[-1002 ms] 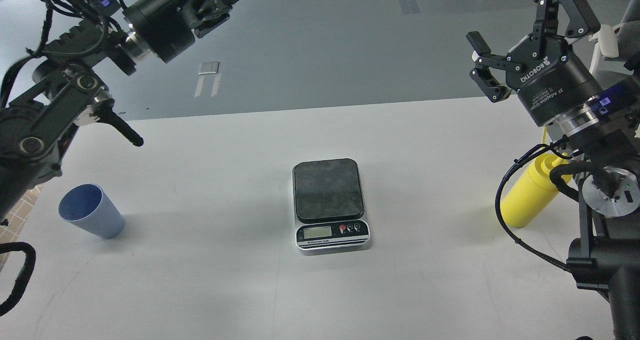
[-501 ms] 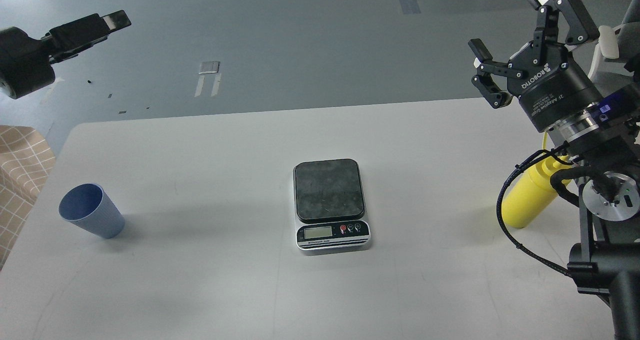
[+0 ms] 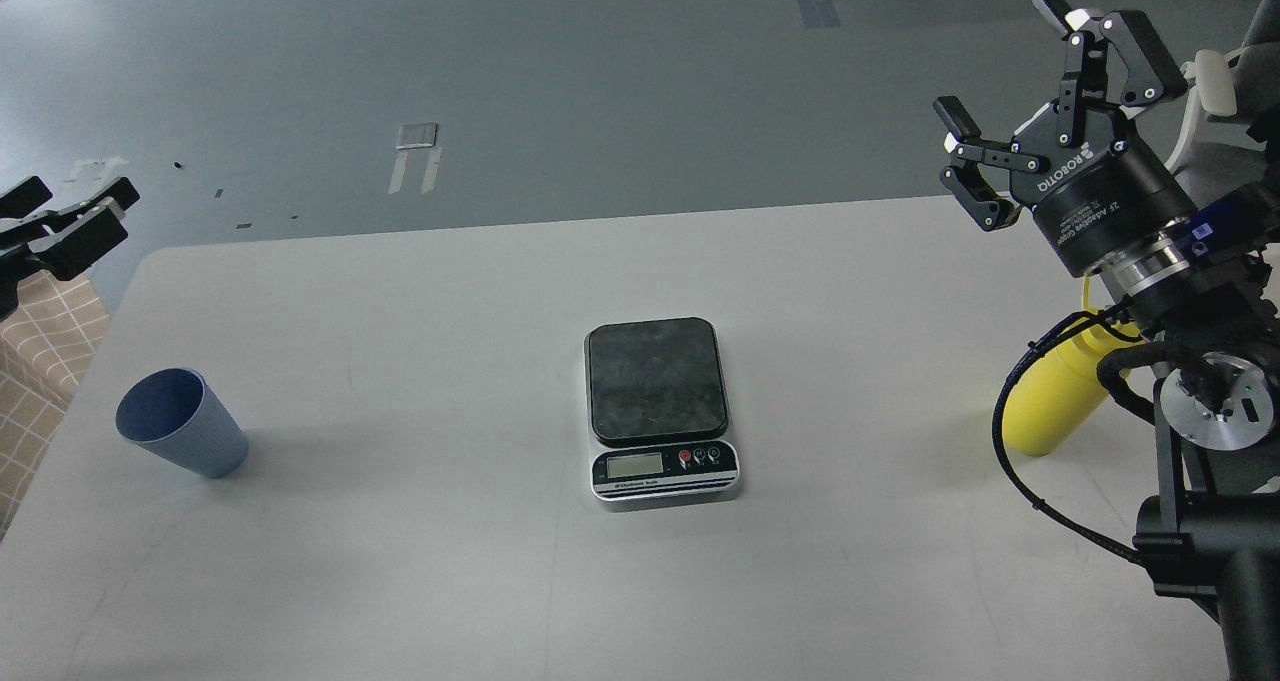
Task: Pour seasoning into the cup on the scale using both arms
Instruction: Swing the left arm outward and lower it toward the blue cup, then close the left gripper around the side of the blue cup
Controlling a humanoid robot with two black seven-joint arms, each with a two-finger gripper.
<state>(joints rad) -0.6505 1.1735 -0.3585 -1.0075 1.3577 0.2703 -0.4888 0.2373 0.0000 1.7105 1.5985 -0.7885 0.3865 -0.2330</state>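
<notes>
The blue ribbed cup (image 3: 182,423) stands upright on the white table (image 3: 420,561) at the left. The scale (image 3: 657,408) sits in the middle with nothing on its dark plate. The yellow seasoning bottle (image 3: 1048,406) stands at the right; its top is hidden behind my right arm. My right gripper (image 3: 1000,61) is open and empty, high above the table's far right corner, up and behind the bottle. My left gripper (image 3: 68,211) shows only partly at the left edge, beyond the table's far left corner and well behind the cup. Its two tips look apart, and it holds nothing.
A beige checked cloth (image 3: 40,361) lies off the table's left edge. The grey floor beyond the table has a tape mark (image 3: 417,137). My right arm's black cable (image 3: 1010,451) loops down in front of the bottle.
My left arm has swung far to the left and down, so only its gripper shows at the left edge. My right gripper has drifted slightly downward. Cup, scale and bottle have not moved.
</notes>
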